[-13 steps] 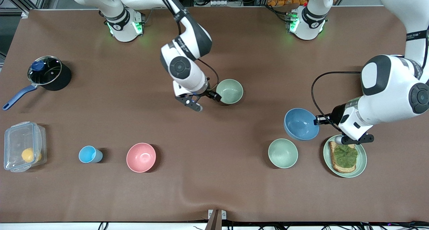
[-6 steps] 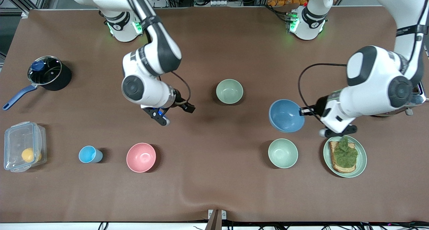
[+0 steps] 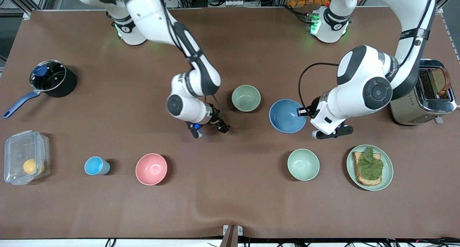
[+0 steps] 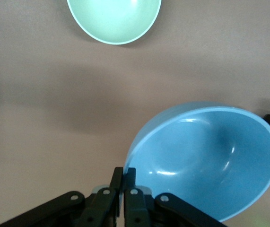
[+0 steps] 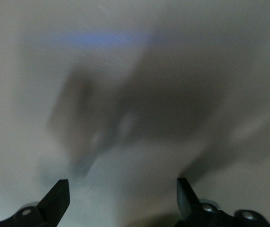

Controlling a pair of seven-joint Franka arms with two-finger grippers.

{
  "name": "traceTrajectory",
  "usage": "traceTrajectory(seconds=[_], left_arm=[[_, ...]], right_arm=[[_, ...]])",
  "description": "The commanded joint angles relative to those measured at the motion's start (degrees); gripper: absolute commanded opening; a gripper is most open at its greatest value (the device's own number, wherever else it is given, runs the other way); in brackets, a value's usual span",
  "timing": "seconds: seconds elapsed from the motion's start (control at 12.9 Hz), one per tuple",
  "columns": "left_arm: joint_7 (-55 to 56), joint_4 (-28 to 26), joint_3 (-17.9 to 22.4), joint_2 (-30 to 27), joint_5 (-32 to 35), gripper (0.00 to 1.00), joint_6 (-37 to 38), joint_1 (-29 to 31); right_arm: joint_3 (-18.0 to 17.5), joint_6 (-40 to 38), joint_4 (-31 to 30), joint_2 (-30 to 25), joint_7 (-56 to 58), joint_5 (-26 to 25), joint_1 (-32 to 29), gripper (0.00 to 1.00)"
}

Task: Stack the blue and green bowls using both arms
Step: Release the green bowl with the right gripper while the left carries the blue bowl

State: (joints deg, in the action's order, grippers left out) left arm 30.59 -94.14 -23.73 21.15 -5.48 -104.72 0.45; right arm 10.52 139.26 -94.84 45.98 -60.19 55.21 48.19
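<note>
High front camera facing robots, two close wrist cameras facing the tabletop (image 3: 230, 204)

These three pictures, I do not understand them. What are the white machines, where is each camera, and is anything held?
The machines are two robot arms at a brown table. The wide picture looks down from a high camera; the other two come from cameras on the arms' wrists. The left gripper is shut on the rim of the blue bowl, holding it up beside the green bowl, which stands on the table. The right gripper is open and empty, over bare table near the green bowl. Also on the table: a second green bowl, a pink bowl and a plate with toast.
</note>
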Motion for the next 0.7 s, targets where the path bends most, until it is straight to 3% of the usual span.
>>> traceTrajectory(seconds=[0.0, 0.23, 0.46, 0.62], left_arm=[[1.3, -1.7, -0.2, -1.7, 1.1, 0.00, 0.7, 0.5], [2.2, -2.5, -0.6, -2.6, 0.6, 0.00, 0.7, 0.5], [3.2, -2.4, -0.7, -3.0, 0.4, 0.00, 0.8, 0.5], [3.9, -2.5, -0.7, -3.0, 0.3, 0.00, 1.4, 0.5]], right_arm=[[-0.6, -0.7, 1.3, 0.1, -1.4, 4.7, -1.1, 1.00], [-0.5, -1.3, 1.0, -1.1, -3.3, 4.6, -1.0, 1.00], [1.5, -11.4, -0.9, -6.1, -3.6, 4.3, -2.0, 1.00], [1.9, -12.5, -1.8, -6.9, -3.7, 3.9, -1.7, 1.00]])
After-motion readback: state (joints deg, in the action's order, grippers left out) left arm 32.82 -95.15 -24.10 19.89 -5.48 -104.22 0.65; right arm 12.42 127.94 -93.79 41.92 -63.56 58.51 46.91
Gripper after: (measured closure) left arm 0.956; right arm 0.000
